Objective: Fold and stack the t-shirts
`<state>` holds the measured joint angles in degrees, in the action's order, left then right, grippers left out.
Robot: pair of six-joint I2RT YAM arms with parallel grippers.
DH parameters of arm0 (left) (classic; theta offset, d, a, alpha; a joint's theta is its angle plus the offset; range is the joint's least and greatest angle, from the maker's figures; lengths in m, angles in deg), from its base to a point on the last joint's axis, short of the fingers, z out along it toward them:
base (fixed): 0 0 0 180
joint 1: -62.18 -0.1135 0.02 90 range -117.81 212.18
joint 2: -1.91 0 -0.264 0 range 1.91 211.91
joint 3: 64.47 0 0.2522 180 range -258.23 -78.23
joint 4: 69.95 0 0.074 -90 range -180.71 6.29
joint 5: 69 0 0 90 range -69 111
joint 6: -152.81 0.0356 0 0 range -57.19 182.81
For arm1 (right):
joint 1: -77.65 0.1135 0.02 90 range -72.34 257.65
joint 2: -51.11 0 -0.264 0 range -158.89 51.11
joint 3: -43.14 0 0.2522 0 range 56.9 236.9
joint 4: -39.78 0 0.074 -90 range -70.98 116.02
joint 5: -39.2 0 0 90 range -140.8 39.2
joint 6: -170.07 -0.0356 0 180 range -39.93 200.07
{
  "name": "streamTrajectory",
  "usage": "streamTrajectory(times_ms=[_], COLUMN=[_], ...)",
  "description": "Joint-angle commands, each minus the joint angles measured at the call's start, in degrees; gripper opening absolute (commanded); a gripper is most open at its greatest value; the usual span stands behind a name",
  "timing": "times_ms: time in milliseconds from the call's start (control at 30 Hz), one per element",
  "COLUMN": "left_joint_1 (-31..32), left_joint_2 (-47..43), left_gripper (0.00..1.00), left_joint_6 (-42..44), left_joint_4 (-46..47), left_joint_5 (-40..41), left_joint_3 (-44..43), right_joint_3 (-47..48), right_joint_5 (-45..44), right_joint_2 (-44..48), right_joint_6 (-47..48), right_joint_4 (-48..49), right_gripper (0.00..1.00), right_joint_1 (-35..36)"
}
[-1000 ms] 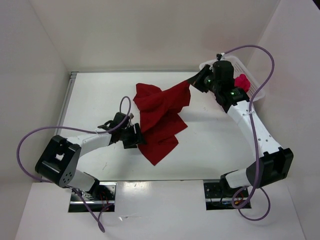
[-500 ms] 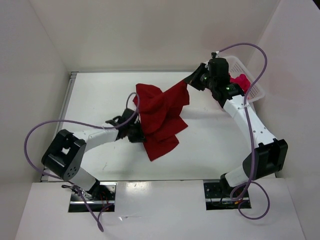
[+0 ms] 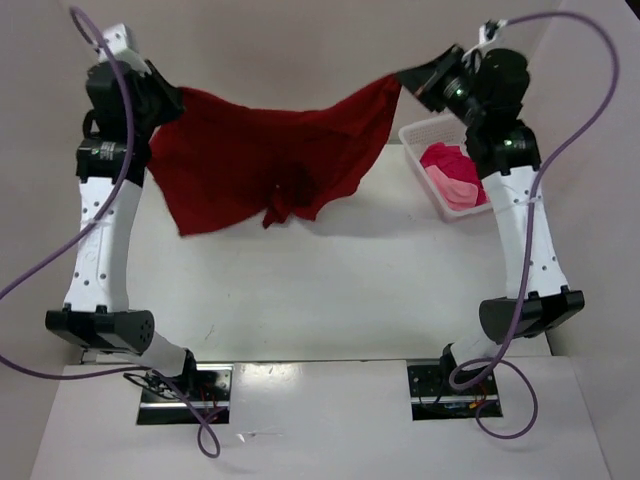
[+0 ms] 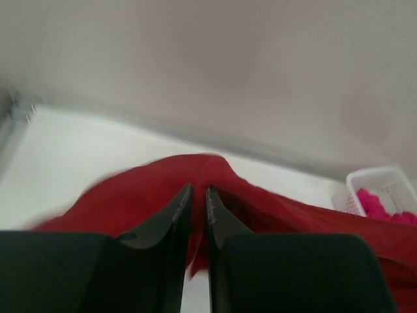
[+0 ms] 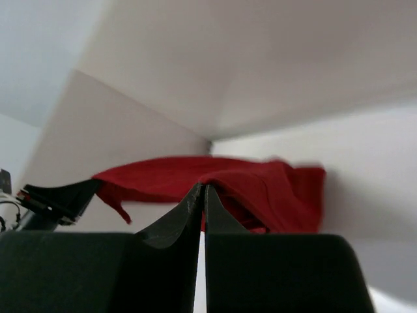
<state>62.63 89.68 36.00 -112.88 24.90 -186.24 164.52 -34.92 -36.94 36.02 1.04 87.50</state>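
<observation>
My left pincer (image 3: 168,100) is raised at the far left, jaws pinched narrow on one edge of the dark red shirt (image 3: 270,150); my wrist view shows the cloth running away from between the fingertips. From there the shirt stretches rightward in the air, its long axis left to right, sagging in the middle and hanging lowest toward the left, above the table (image 3: 330,290). My right pincer (image 3: 412,78) grips the opposite edge at the far right, jaws all but closed on it. Just below it sits the basket (image 3: 418,133), holding the pink shirt (image 3: 458,188) and the magenta shirt (image 3: 440,155). I judge laying it flat needs both pincers descending together, toward the near side
</observation>
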Motion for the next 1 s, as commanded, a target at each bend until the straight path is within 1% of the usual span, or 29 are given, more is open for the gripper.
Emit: streamTrajectory(times_ms=[0,33,100,200,233,333,367,400,433,467,500,533,567,600,633,667,700,733,767,800,867,933,967], left_joint_1=[0.5,0.5,0.5,0.5,0.5,0.5,0.5,0.5,0.5,0.5,0.5,0.5,0.5,0.5,2.0,5.8,8.3,11.0,14.8,15.8,15.8,15.8,15.8], left_joint_2=[-3.0,-4.1,-7.2,-10.1,-10.1,-10.7,-10.7,-10.7,-10.7,-10.7,-11.7,-12.7,-14.4,-14.4,-15.1,-15.1,-14.4,-13.7,-13.0,-12.4,-12.4,-13.7,-13.8], left_gripper=[0.22,0.22,0.23,0.23,0.23,0.23,0.23,0.23,0.26,0.28,0.30,0.30,0.30,0.26,0.25,0.25,0.25,0.23,0.23,0.22,0.18,0.25,0.27], left_joint_6=[5.0,5.6,7.5,8.8,8.8,9.4,9.4,8.9,6.9,5.9,3.3,1.9,0.5,-1.0,-3.9,-5.3,-6.4,-8.0,-8.9,-10.1,-13.7,-14.2,-13.7], left_joint_4=[-4.6,-4.6,-4.6,-5.1,-5.1,-5.1,-5.1,-5.1,-5.1,-5.1,-4.2,-2.5,-0.6,1.8,5.2,6.9,7.9,7.9,10.2,11.5,14.7,17.4,19.0], left_joint_5=[6.1,7.5,10.8,12.3,12.3,11.7,10.4,8.4,1.4,-2.5,-5.9,-9.3,-16.1,-18.2,-21.4,-22.4,-22.4,-21.5,-19.5,-19.5,-18.9,-20.5,-22.8], left_joint_3=[-9.1,-9.7,-9.7,-9.7,-9.7,-9.0,-7.9,-4.3,-1.7,1.5,11.3,17.9,24.3,30.1,40.3,44.6,47.5,49.3,51.4,51.9,51.9,50.1,49.6], right_joint_3=[15.7,19.2,21.1,24.0,26.9,29.7,29.7,29.7,28.1,26.5,20.8,15.9,10.6,0.9,-2.9,-6.2,-11.3,-13.0,-14.3,-16.2,-16.7,-14.9,-11.9], right_joint_5=[4.3,4.3,3.6,3.6,3.6,3.6,3.6,3.6,4.7,5.7,6.4,6.4,6.4,5.5,4.6,3.6,3.6,3.6,3.6,4.3,4.3,4.3,3.8], right_joint_2=[-0.6,-0.6,0.9,2.2,2.2,2.2,2.2,1.1,1.0,0.5,1.6,3.2,5.3,9.2,10.7,11.8,13.2,13.2,13.2,13.2,13.2,8.8,6.8], right_joint_6=[-1.2,-0.3,0.9,0.9,0.9,0.9,0.9,0.9,0.9,0.9,0.9,0.9,1.4,1.4,2.8,3.4,3.4,4.1,4.1,4.1,4.1,4.1,4.1], right_joint_4=[1.3,0.5,-0.9,-0.9,-1.6,-1.6,-1.6,-1.6,-2.2,-2.2,-2.8,-2.3,0.3,1.2,1.2,1.2,0.7,0.7,0.7,0.7,1.5,2.2,2.2], right_gripper=[0.05,0.05,0.05,0.05,0.05,0.06,0.06,0.06,0.06,0.06,0.06,0.06,0.06,0.06,0.06,0.06,0.06,0.06,0.06,0.06,0.06,0.06,0.06], right_joint_1=[-0.5,-0.5,-0.5,-0.5,-0.5,-0.5,-0.5,-0.5,-0.5,-0.5,-0.5,-0.5,-0.5,-0.5,-0.5,-0.5,-0.5,-0.5,-0.5,-0.5,-0.5,1.0,3.4])
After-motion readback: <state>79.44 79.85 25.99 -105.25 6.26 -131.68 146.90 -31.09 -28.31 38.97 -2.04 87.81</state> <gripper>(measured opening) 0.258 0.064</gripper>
